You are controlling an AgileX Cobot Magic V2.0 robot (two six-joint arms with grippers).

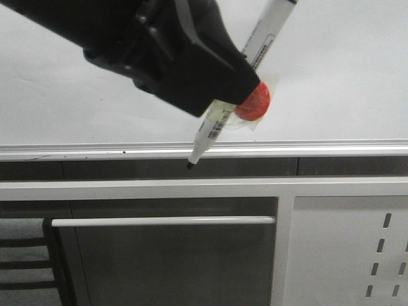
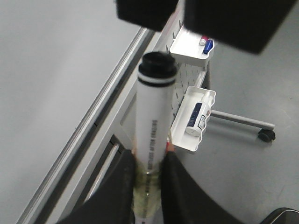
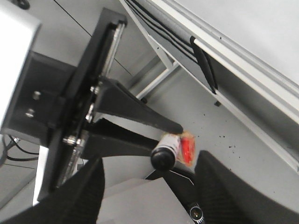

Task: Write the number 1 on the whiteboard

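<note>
The whiteboard fills the upper front view, with its silver rail below. No number 1 stroke shows on it. My left gripper is shut on a white marker, held tilted. The marker's black tip hangs just below the rail, off the board face. The left wrist view shows the fingers clamping the marker beside the board. My right gripper is open and empty. Its view looks at the marker's black end and the board.
Below the rail are a white frame bar and a perforated grey panel. Two white trays holding markers and a white bottle hang on the stand, and a caster wheel rests on the floor.
</note>
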